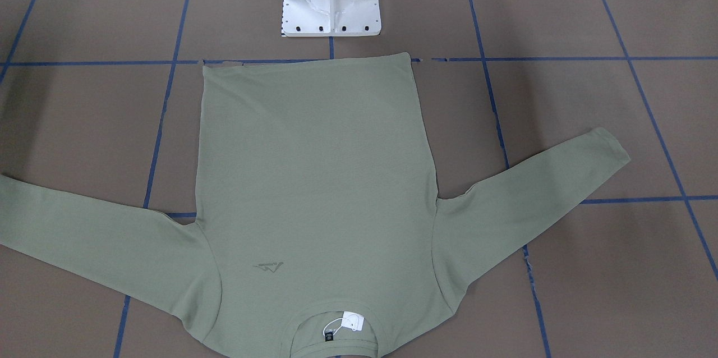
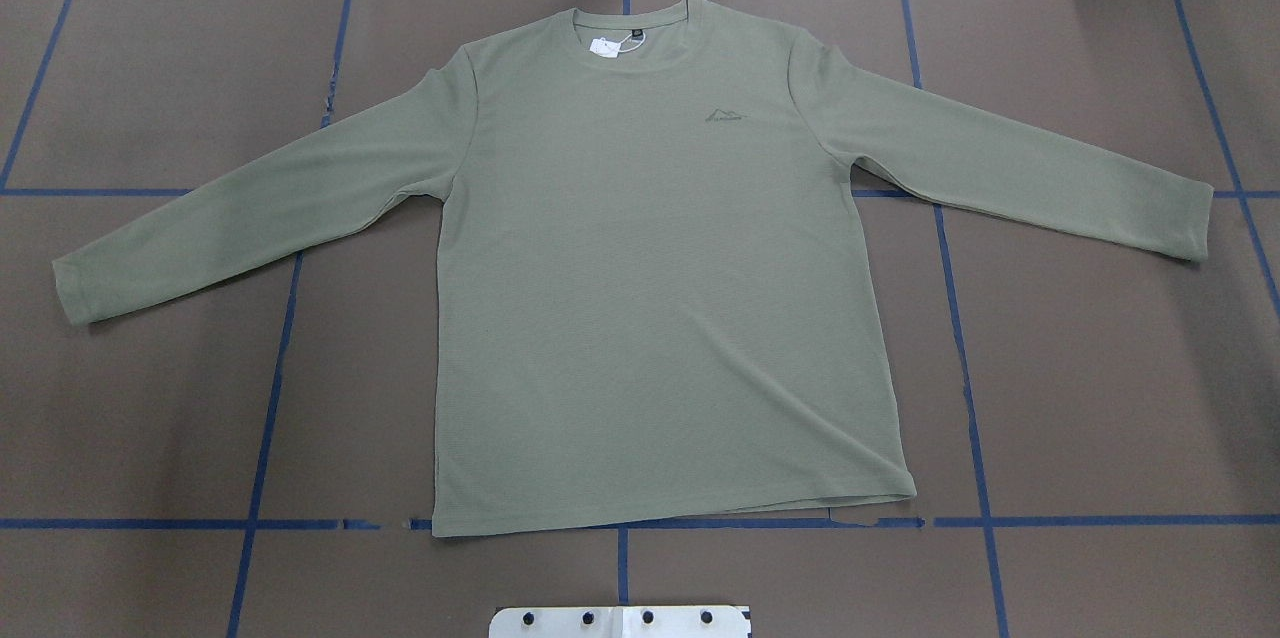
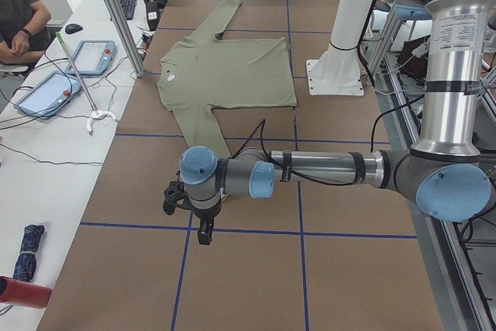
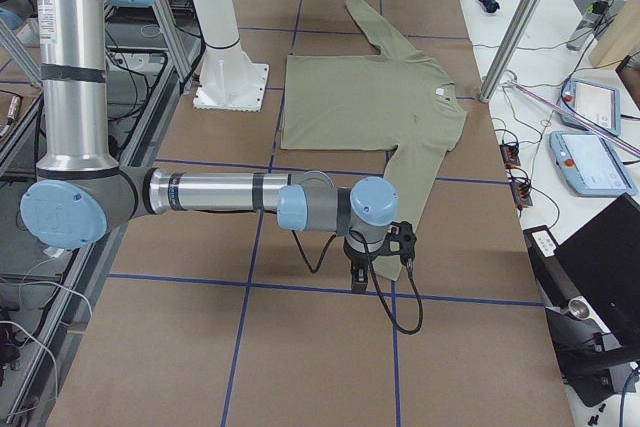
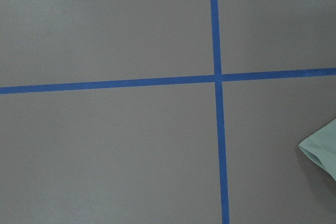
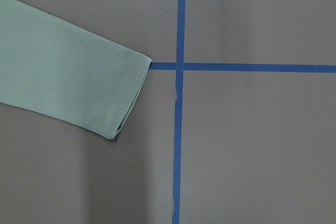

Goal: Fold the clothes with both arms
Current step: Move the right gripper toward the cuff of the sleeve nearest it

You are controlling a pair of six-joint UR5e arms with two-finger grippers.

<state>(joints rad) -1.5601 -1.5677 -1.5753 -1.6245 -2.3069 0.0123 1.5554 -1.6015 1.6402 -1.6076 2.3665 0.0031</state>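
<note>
Overhead exterior: olive waffle-knit shirt [image 2: 650,298] flat, slvs spread; left gripper [image 3: 204,232], right gripper [image 4: 358,277]: can't tell state.

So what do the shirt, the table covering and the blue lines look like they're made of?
Shirt: soft matte knit, probably cotton blend; a fine grid texture shows at the cuff. Table covering: matte brown sheet, paper or felt, hard to say. Blue lines: thin adhesive tape, likely painter's; edges are ragged with small gaps.

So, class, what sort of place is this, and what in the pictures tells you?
Probably a robotics lab: a table gridded with blue tape, the left arm and right arm reaching over it, and control tablets on a side bench.
</note>
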